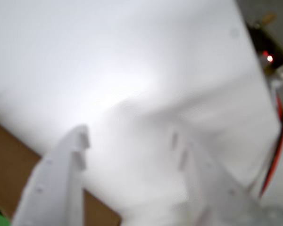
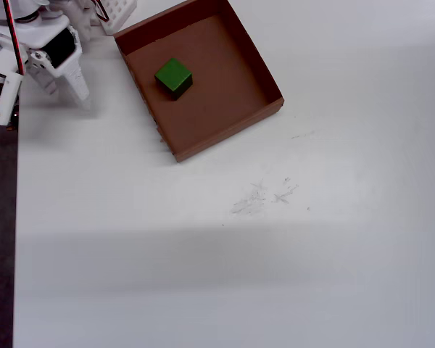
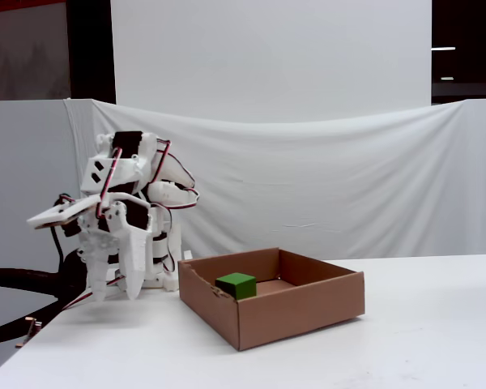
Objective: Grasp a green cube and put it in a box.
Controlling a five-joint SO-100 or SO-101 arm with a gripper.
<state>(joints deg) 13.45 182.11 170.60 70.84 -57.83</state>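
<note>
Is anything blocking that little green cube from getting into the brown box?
Nothing visible does: the green cube already sits on the floor of the box, in its back-left part in the overhead view. The gripper is off to the left of the box over bare table, holding nothing.

Overhead cam is looking straight down at the table [image 2: 275,275], with the arm [image 2: 36,51] sitting in its top-left corner. The fixed cam is sitting low at table height, facing the white backdrop [image 3: 324,186] side-on. Both are catching the box [image 2: 268,80]. Wrist cam is pointing down really close, blurry, showing mostly white table [image 1: 132,70].
</note>
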